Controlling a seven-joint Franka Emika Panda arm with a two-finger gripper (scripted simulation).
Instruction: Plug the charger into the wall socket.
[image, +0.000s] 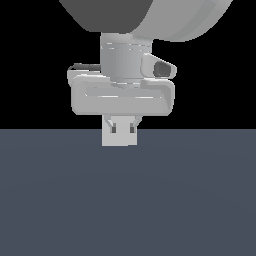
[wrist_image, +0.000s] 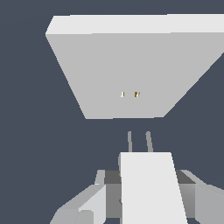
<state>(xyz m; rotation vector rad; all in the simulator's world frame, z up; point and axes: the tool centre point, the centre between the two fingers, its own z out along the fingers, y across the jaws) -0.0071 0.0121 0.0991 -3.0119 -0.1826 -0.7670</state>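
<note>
A large flat white square panel, the wall socket (wrist_image: 127, 74), fills much of the wrist view, with two tiny slots, one pale and one brownish, side by side near the middle of its grey-shaded face. Facing it is the small off-white block-shaped charger (wrist_image: 151, 188), held between the grey jaws of the gripper (wrist_image: 148, 192). Two thin grey prongs (wrist_image: 139, 141) project from the charger toward the panel, stopping short of it. A dark blue-grey surface (wrist_image: 30, 131) lies behind everything.

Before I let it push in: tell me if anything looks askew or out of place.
Nothing stands out. In the wrist view the gripper holds the charger with both prongs pointing at the wall socket, short of its two small holes and roughly lined up with them.
</note>
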